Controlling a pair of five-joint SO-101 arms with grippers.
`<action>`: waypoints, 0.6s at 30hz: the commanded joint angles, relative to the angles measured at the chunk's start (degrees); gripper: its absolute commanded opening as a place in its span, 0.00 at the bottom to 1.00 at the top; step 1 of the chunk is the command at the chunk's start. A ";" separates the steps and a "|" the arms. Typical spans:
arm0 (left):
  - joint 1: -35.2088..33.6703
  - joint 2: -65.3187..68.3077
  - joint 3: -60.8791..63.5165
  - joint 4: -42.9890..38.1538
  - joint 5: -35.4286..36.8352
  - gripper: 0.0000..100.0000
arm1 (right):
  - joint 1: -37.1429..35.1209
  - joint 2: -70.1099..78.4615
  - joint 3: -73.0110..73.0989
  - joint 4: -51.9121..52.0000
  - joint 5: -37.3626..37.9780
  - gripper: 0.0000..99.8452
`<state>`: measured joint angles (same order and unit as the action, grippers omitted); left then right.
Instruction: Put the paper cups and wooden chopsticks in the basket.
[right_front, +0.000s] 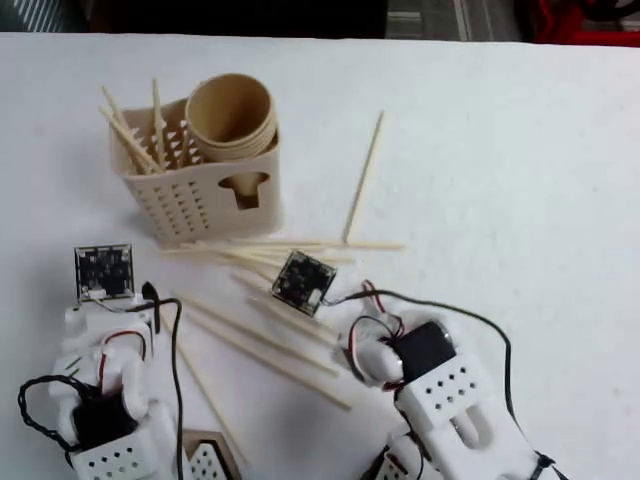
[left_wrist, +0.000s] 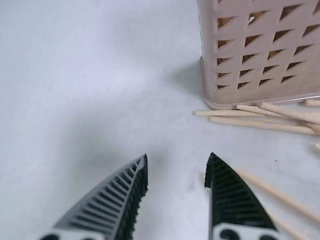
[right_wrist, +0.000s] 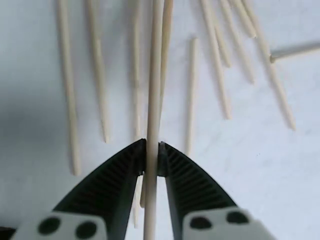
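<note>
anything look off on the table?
Nothing looks damaged. Chopsticks lie strewn and crossing on the table in front of the basket, with a stray chopstick beside it. The right tool grips one stick.

Two picture edges cut off the basket (left_wrist: 250, 60) in the left wrist view. From above, its wall hides the lower ends of the chopsticks (right_front: 156, 105) inside; the nested paper cups (right_front: 232, 118) number perhaps four. The chopstick (right_wrist: 154, 75) in the right gripper (right_wrist: 152, 146) leaves frame at both ends
</note>
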<state>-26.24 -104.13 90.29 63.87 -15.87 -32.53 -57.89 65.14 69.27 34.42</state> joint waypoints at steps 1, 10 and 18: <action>-0.22 -0.57 -0.44 -1.23 -0.53 0.20 | 0.57 -0.92 3.43 -3.65 0.53 0.02; -0.22 -0.57 -0.44 -1.23 -0.53 0.20 | -0.13 -0.84 4.04 -4.44 -2.02 0.11; -0.22 -0.57 -0.44 -1.32 -0.53 0.20 | -8.22 -0.75 4.22 -8.84 -8.53 0.11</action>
<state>-26.24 -104.13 90.29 63.87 -15.87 -38.51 -57.89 69.80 62.07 27.91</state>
